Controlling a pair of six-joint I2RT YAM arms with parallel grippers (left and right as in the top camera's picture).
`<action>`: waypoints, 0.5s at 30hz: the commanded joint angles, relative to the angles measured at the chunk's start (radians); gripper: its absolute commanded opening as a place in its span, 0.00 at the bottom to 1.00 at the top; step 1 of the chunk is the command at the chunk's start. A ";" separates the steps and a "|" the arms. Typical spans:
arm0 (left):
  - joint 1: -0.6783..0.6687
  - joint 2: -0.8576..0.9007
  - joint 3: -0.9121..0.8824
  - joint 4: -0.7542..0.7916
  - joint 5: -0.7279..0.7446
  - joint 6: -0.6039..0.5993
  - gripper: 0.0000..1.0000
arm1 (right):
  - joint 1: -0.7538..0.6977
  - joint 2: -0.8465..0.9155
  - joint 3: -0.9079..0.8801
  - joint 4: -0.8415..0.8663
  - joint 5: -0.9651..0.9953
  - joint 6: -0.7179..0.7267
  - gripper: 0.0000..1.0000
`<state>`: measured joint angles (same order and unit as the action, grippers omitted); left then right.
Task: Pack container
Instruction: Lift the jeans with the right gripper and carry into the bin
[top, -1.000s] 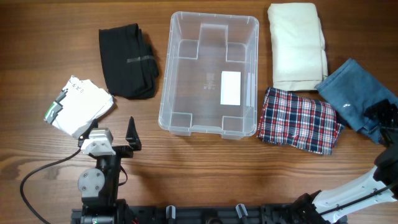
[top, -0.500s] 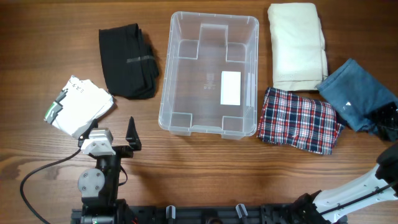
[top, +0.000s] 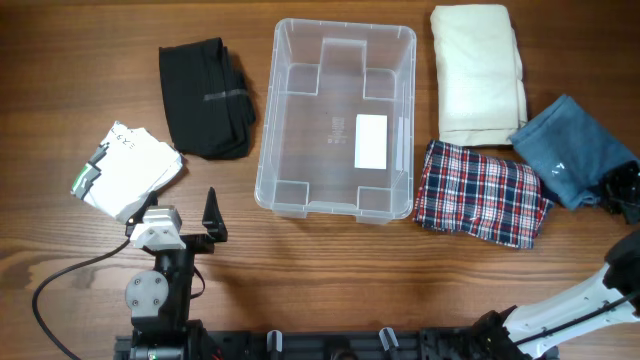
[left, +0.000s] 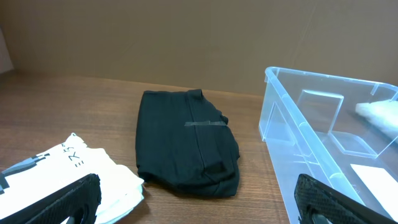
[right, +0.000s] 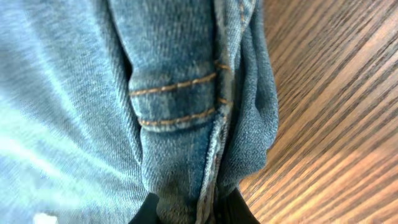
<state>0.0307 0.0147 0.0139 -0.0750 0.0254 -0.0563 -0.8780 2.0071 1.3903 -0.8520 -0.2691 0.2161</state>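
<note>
- Finds the container (top: 315, 140) empty at mid-table; nothing packed so far.
- Leaves five folded pieces outside: black garment (top: 205, 97), printed white shirt (top: 125, 170), cream garment (top: 478, 72), plaid shirt (top: 480, 192), jeans (top: 570, 150).
- Pinches the jeans' edge with the right gripper (right: 193, 214); holds the left gripper (left: 196, 199) spread wide.
- Reads nothing: blank white label (top: 371, 141), shirt print too small.

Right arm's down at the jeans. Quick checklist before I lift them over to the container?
1. Container empty, with room for the jeans: ok.
2. Jeans fold sits between the right gripper fingers: ok.
3. Grip firm enough to lift: cannot tell.
4. Low path to the container free: not ok. The plaid cloth lies between; go over it.
5. Left gripper open and off to the container's side: ok.
</note>
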 joint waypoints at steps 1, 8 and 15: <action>-0.006 -0.005 -0.007 0.001 0.008 0.019 1.00 | 0.011 -0.176 0.018 0.061 -0.259 -0.033 0.04; -0.006 -0.005 -0.007 0.001 0.008 0.019 1.00 | 0.011 -0.515 0.018 0.129 -0.393 -0.029 0.04; -0.006 -0.005 -0.007 0.001 0.008 0.019 1.00 | 0.086 -0.748 0.018 0.237 -0.662 0.090 0.04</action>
<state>0.0307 0.0147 0.0139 -0.0750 0.0250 -0.0566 -0.8528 1.3521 1.3872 -0.6964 -0.6758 0.2325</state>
